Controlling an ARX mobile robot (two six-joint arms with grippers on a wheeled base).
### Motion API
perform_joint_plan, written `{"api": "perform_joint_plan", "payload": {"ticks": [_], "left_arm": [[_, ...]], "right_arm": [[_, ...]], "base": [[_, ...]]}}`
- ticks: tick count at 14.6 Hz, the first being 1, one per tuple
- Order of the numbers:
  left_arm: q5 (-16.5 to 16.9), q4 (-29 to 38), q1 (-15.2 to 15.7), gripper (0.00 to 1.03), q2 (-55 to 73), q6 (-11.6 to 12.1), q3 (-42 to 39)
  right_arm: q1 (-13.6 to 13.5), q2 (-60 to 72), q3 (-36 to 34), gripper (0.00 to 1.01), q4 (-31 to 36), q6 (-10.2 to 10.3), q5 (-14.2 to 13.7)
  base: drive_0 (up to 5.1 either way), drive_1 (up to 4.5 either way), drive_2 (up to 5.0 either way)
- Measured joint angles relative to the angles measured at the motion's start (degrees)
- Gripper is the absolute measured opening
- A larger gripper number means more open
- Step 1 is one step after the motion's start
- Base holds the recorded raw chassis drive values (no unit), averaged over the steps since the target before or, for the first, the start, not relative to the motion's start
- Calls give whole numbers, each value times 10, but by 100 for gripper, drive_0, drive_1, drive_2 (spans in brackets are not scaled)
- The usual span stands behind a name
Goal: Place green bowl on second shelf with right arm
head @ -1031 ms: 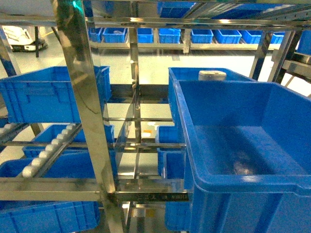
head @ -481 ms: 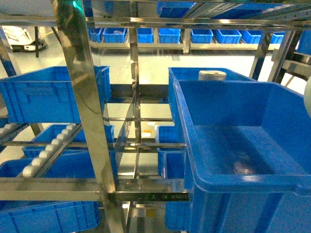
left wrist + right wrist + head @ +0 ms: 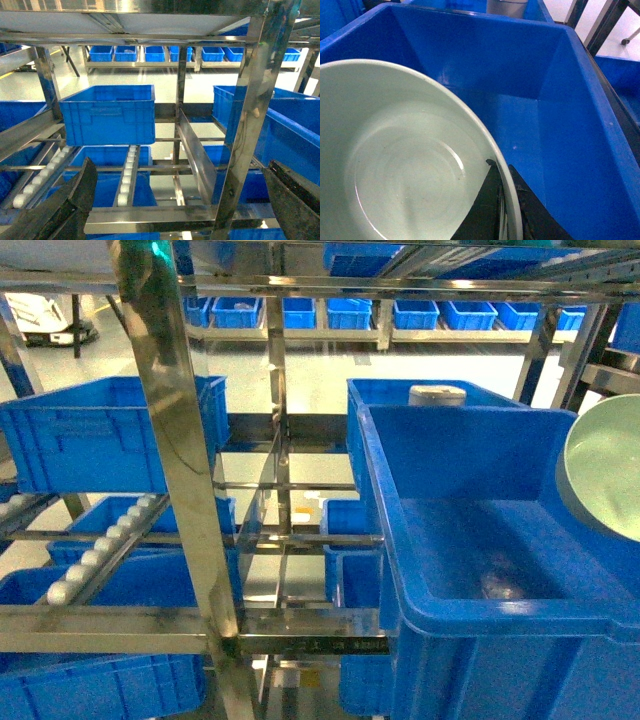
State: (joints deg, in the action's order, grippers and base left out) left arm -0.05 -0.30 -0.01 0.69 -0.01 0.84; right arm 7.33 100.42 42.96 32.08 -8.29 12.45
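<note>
In the head view the small pale mint-green plastic bowl (image 3: 608, 477) enters at the right edge, tilted, above the large deep blue plastic crate (image 3: 470, 540) on the shiny steel rack's second shelf (image 3: 300, 620). The left wrist view shows the left gripper (image 3: 180, 200) spread wide, empty. In the right wrist view the black right gripper (image 3: 502, 207) pinches the bowl's rim — one finger inside, one outside — over the crate.

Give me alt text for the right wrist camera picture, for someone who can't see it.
A pale green bowl fills the lower left, its rim pinched between the right gripper's black fingers, held over the bare inside of a deep blue crate. A white cylindrical object shows just past the crate's far wall.
</note>
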Motion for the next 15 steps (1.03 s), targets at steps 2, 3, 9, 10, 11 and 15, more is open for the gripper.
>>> {"api": "perform_joint_plan", "payload": {"ticks": [2,3,9,10,11,15], "left_arm": [[0,0,0,98,0,0,0],[0,0,0,98,0,0,0],[0,0,0,98,0,0,0],[0,0,0,98,0,0,0],[0,0,0,98,0,0,0],[0,0,0,98,0,0,0]], "right_arm": [[-12,72,65,2,-18,3,-5],[-18,114,116,2,-49,6,-4],[-29,316,393,27,-193,-2,15],[-34,319,398,38,-186,-4,18],[-40,319,398,49,-183,-3,23],[-51,240,273,99,-79,-6,24]], "base": [[0,0,0],[0,0,0],[0,0,0],[0,0,0],[0,0,0],[0,0,0]]}}
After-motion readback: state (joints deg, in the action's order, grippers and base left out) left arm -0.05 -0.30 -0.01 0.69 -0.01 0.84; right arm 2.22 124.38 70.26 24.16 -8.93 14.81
